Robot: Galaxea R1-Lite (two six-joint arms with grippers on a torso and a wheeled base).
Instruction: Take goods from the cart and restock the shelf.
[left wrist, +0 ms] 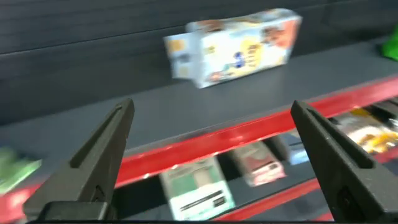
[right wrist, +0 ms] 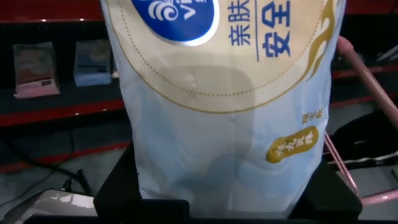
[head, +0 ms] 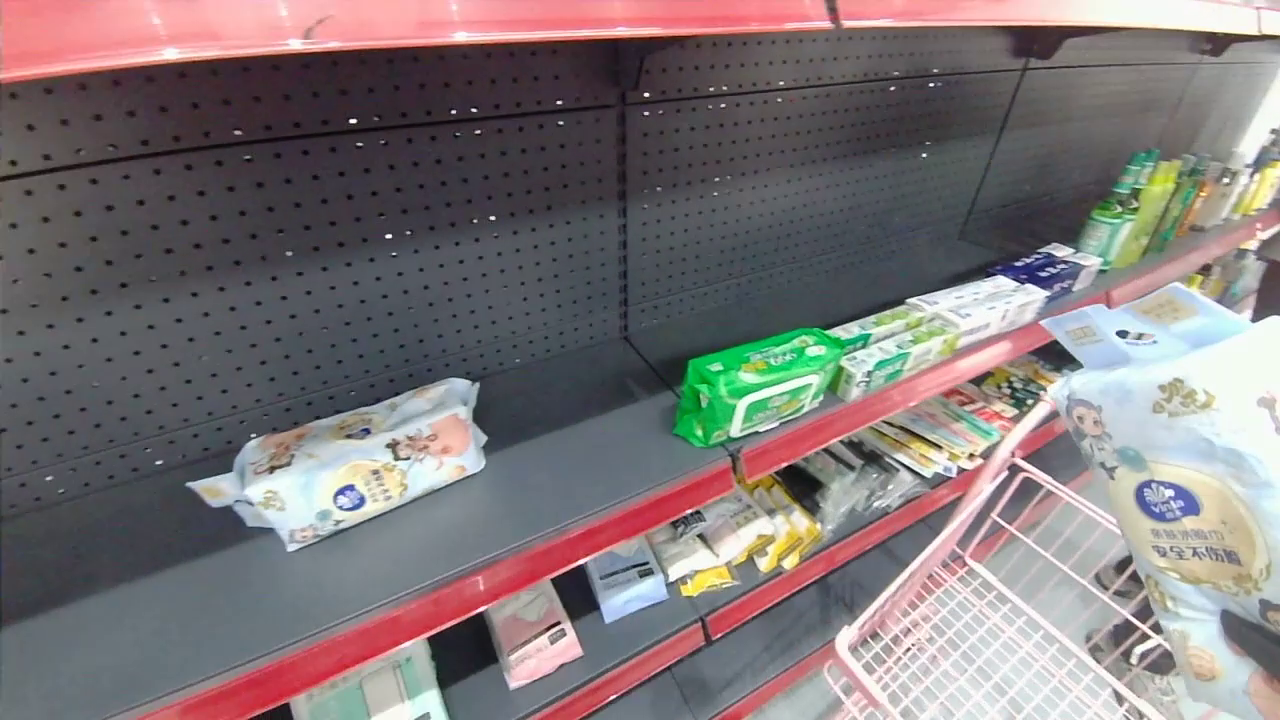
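Right gripper point(right wrist: 227, 196) is clamped on the lower end of a pale-blue wipes pack point(head: 1190, 500), holding it upright over the pink cart point(head: 960, 620), off to the right of the shelf point(head: 580, 460). Left gripper point(left wrist: 211, 106) has jaws wide open with nothing in them, facing the shelf's red front edge. A matching pack point(head: 345, 462) lies flat on the shelf, well apart from a green pack point(head: 760, 385).

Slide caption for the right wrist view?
Right gripper shut on a pale blue soft pack, pink cart rail beside it.
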